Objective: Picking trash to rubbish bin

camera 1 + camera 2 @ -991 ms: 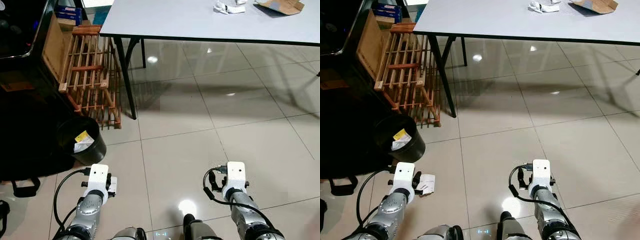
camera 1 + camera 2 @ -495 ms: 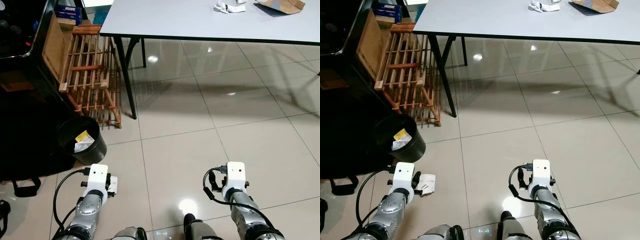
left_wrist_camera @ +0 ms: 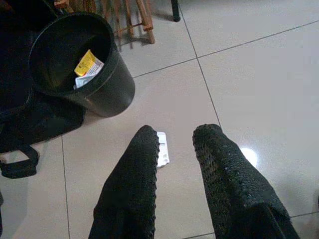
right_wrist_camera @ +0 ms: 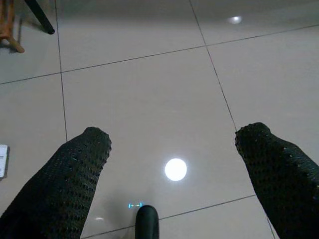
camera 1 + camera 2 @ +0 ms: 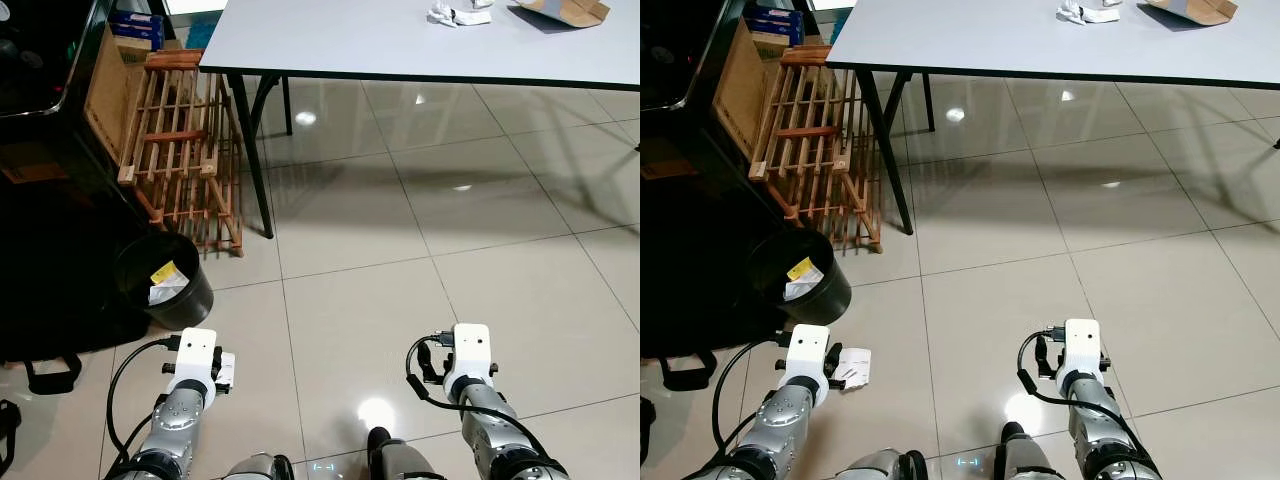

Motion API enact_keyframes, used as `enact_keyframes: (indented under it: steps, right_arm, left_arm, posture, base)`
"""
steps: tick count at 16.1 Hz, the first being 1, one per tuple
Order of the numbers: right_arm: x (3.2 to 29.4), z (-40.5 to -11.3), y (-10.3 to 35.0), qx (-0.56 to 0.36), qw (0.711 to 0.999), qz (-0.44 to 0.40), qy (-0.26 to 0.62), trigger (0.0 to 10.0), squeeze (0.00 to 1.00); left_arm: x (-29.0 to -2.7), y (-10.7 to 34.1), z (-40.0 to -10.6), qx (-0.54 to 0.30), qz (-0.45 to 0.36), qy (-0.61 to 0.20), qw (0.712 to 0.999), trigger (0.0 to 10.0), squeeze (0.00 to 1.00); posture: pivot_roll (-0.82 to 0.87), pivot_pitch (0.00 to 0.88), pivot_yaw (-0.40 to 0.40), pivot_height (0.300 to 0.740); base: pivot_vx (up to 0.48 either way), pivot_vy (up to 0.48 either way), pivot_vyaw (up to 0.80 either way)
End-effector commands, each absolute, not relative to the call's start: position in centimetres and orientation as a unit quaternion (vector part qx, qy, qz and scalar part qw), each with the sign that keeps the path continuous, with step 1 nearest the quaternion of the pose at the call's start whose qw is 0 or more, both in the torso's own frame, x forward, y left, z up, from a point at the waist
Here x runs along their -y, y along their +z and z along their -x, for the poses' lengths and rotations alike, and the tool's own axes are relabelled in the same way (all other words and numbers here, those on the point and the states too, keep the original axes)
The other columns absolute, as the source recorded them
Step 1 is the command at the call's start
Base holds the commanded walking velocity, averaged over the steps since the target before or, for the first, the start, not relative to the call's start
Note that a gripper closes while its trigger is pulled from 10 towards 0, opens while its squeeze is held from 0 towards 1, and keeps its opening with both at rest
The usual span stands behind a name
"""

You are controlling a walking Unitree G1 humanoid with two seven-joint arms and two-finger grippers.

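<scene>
1. Closest to me, my left claw (image 3: 174, 137) hangs low over the tiled floor (image 5: 400, 260), fingers a bit apart and gripping nothing, so it's released.
2. My right claw (image 4: 172, 139) is down on the other side over bare tile, fingers spread wide, also holding nothing. There's a bright light reflection on the floor right between them.
3. Just past my left fingertips there's a small white slip of trash (image 3: 162, 148) lying flat on the floor, with what looks like a barcode printed on it. In the wrist view one finger partly covers its edge, but I can't tell if it's actually touching.
4. A little farther and to my left sits the black rubbish bin (image 3: 107, 82), upright on the floor, near the slip but apart from it. It already has a yellow and white wrapper (image 3: 87, 67) inside.
5. Some black bag with a strap (image 5: 45, 375) is slumped on the floor right beside the bin.
6. Behind the bin a wooden slatted rack (image 5: 180, 140) leans beside the desk leg.
7. Farthest off is the grey desk (image 5: 380, 40), with a crumpled white paper (image 5: 455, 14) and a brown cardboard piece (image 5: 565, 10) up near its far end.
</scene>
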State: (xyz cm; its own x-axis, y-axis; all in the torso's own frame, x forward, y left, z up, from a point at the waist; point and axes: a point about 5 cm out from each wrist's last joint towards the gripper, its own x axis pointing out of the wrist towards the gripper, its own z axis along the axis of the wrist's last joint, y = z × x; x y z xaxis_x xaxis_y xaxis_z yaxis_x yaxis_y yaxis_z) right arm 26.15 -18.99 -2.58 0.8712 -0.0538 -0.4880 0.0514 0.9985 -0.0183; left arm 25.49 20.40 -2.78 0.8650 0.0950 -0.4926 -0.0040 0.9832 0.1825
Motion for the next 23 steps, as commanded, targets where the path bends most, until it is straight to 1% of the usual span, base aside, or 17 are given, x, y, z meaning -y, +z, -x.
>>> enact_keyframes:
  steps: [1, 16, 23]
  right_arm:
    - [18.85, -25.35, -3.27, -0.267, 0.963, -0.002, -0.028, 10.0, 0.0]
    - [18.52, -25.35, -3.32, -0.267, 0.963, -0.003, -0.024, 10.0, 0.0]
    - [18.76, -25.38, -3.25, -0.266, 0.964, -0.002, -0.027, 10.0, 0.0]
  left_arm:
    - [-20.71, -3.2, -24.99, -0.273, -0.09, 0.026, 0.957, 10.0, 0.0]
    - [-20.73, -3.09, -25.15, -0.273, -0.093, 0.02, 0.957, 10.0, 0.0]
    - [-20.84, -3.16, -25.03, -0.274, -0.092, 0.022, 0.957, 10.0, 0.0]
  posture:
    - [-0.02, 0.174, 0.069, 0.74]
    - [-0.02, 0.157, 0.077, 0.74]
    - [-0.02, 0.18, 0.072, 0.74]
  base:
    - [0.0, 0.0, 0.0]
    - [0.0, 0.0, 0.0]
    - [0.0, 0.0, 0.0]
